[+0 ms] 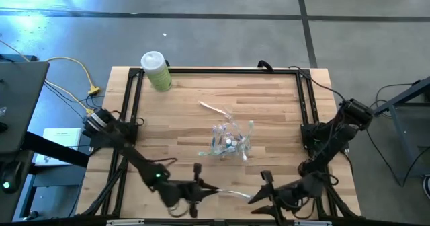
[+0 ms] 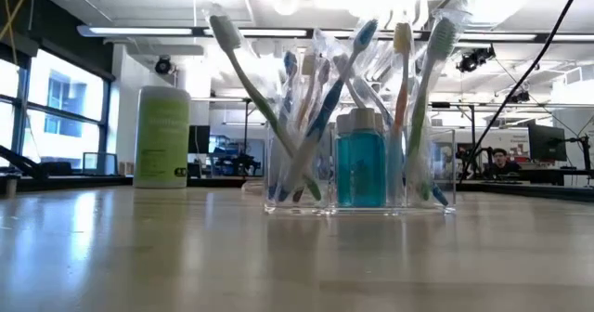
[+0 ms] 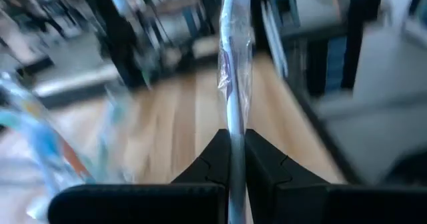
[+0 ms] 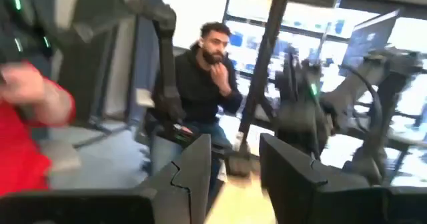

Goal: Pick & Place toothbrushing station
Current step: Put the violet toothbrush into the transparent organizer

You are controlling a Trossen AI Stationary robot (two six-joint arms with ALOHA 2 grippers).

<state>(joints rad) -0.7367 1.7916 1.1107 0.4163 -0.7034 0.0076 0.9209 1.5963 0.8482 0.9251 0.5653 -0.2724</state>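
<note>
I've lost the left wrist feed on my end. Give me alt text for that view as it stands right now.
The left gripper is shut on a plastic-wrapped toothbrush, which runs straight out from between its two dark fingers. Beyond lies the light wooden tabletop, with a clear organizer of toothbrushes blurred at one edge.

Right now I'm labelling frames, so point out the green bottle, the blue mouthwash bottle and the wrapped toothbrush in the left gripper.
green bottle (image 1: 158, 72), high view, on its body.
blue mouthwash bottle (image 2: 360, 168), low view, on its blue body.
wrapped toothbrush (image 3: 234, 84), left wrist view, on its wrapped handle above the fingers.
</note>
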